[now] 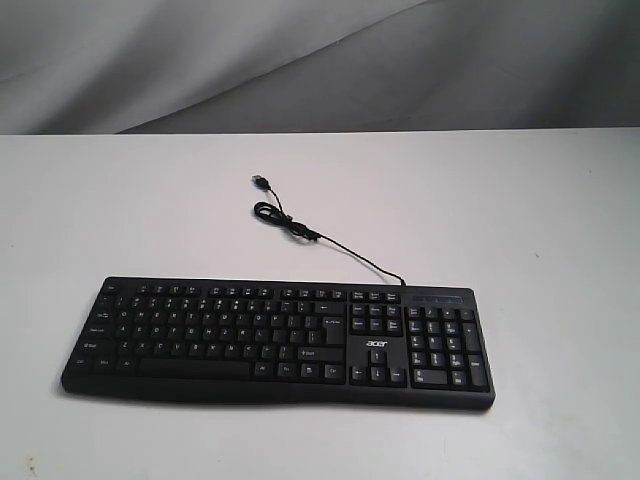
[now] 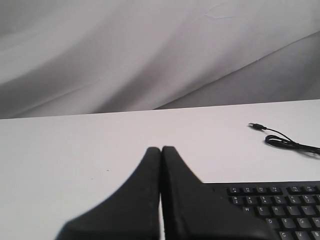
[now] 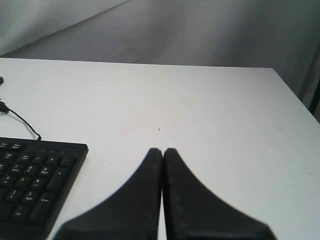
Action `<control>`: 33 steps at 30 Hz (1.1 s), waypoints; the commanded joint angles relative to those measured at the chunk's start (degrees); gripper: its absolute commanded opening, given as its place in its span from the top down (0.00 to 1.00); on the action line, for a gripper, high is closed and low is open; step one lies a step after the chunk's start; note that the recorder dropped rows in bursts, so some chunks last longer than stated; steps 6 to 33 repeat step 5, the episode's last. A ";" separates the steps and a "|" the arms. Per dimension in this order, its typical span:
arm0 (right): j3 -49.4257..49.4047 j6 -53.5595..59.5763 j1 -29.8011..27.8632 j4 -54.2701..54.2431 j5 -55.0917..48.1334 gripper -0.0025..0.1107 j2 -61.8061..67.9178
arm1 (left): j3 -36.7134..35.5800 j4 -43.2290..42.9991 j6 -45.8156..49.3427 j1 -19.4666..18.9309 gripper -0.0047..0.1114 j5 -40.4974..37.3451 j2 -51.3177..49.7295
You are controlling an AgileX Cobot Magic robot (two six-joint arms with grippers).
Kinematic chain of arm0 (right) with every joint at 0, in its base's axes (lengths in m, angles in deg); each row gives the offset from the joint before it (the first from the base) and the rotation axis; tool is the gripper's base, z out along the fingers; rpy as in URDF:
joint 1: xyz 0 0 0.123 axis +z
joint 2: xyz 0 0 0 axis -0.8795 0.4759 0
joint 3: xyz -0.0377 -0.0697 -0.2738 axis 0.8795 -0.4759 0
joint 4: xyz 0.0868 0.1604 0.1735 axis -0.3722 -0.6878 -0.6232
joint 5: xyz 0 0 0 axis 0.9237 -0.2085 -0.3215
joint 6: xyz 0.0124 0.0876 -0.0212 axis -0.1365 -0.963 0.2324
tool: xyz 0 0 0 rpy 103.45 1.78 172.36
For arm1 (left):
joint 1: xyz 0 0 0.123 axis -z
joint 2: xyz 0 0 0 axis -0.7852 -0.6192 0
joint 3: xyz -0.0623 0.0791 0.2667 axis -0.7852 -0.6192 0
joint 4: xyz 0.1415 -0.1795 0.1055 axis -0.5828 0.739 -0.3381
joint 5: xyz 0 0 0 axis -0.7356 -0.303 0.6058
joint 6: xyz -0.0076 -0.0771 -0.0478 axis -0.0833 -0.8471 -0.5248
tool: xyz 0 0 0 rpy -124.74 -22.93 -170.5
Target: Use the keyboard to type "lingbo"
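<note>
Pressing finger to finger, the left hand point(image 2: 161, 150) and the right hand point(image 3: 162, 150) are both seen closed together with nothing held.

Each hand is shown above the white surface point(image 1: 520, 200), clear of the keys. The letter-key end of the keyboard point(image 1: 280, 340) is seen close by the left hand, and its number-pad end near the right hand. In the exterior view the keyboard is laid flat towards the front of the surface, with the number pad at the right of that view. A thin cable point(image 1: 330, 240) is led from its back edge to a small coil and a loose plug point(image 1: 259, 181) lying farther back. Grey cloth point(image 1: 300, 60) is hung behind the surface.
</note>
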 commanded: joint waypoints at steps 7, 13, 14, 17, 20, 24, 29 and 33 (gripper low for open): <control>-0.16 0.19 -0.27 -0.27 -0.05 0.98 -0.30 | -0.28 -0.01 -0.12 0.31 0.96 0.46 0.28; -0.16 0.19 -0.27 -0.27 -0.05 0.98 -0.30 | -0.28 -0.01 -0.12 0.31 0.96 0.46 0.28; -0.16 0.19 -0.27 -0.27 -0.05 0.98 -0.30 | -0.28 -0.01 -0.12 0.31 0.96 0.46 0.28; -0.16 0.19 -0.27 -0.27 -0.05 0.98 -0.30 | -0.28 -0.01 -0.12 0.31 0.96 0.46 0.28; -0.16 0.19 -0.27 -0.27 -0.05 0.98 -0.30 | -0.28 -0.01 -0.12 0.31 0.96 0.46 0.28; -0.16 0.19 -0.27 -0.27 -0.05 0.98 -0.30 | -0.28 -0.01 -0.12 0.31 0.96 0.46 0.28; -0.16 0.19 -0.27 -0.27 -0.05 0.98 -0.30 | -0.28 -0.01 -0.12 0.31 0.96 0.46 0.28; -0.16 0.19 -0.27 -0.27 -0.05 0.98 -0.30 | -0.28 -0.01 -0.12 0.31 0.96 0.46 0.28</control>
